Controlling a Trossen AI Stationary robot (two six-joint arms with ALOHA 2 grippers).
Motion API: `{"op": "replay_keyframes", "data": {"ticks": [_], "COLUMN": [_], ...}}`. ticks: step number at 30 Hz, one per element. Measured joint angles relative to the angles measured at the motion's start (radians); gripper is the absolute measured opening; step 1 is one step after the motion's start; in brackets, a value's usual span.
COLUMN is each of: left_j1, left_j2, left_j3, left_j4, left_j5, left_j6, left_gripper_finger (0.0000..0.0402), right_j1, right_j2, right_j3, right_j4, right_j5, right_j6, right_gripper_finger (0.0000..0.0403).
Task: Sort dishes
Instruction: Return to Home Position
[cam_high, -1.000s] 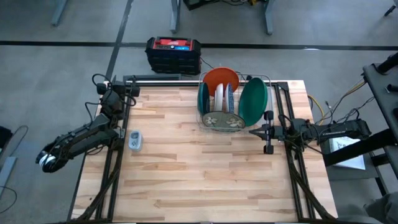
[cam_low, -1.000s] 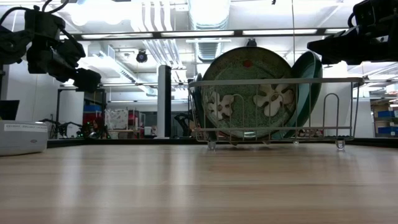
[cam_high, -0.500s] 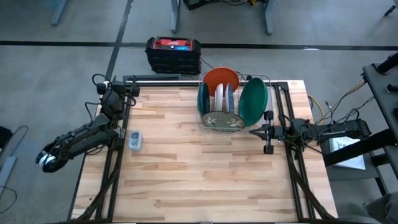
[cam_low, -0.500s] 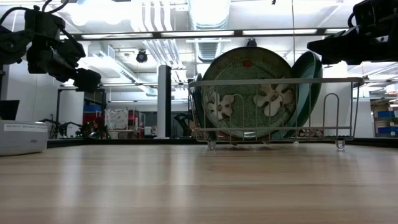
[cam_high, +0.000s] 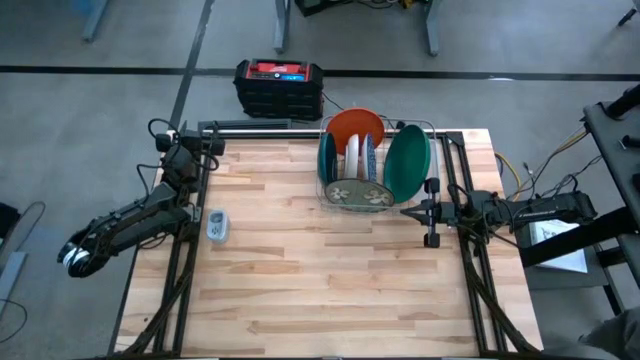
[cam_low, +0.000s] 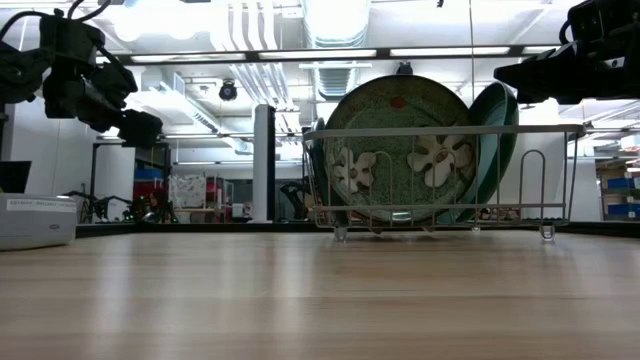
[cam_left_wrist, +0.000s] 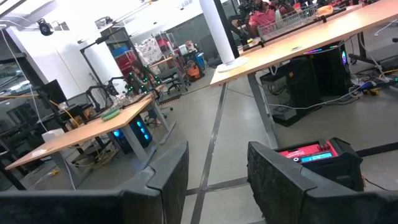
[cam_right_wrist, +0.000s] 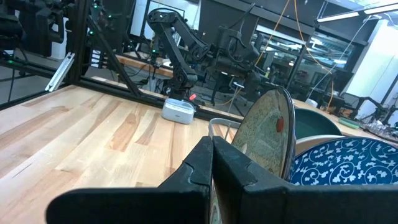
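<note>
Nothing has moved in the last second. All the dishes (cam_high: 365, 160) stand in the wire rack (cam_low: 545, 128), so the sorting looks done. The right gripper (cam_high: 407, 212) waits just beside the rack, fingers pressed together. The left gripper (cam_left_wrist: 217, 168) is well away from the rack, fingers apart and empty. From low down, the flowered plate (cam_low: 400, 150) hides most of the other dishes.

Both arms hang raised, left pincer (cam_left_wrist: 217, 158) parted, right pincer (cam_right_wrist: 211, 149) closed.
</note>
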Motion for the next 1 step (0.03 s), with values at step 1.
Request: {"op": "replay_keyframes", "data": {"ticks": [1], "left_j1": [0.0], "left_j2": [0.0], "left_j3": [0.0], "left_j4": [0.0], "left_j5": [0.0], "left_j6": [0.0], "left_gripper_finger": [0.0155], "right_j1": [0.0], "right_j2": [0.0], "right_j3": [0.0], "right_j4": [0.0], "right_j5": [0.0], "right_j6": [0.0], "right_gripper_finger": [0.0]}}
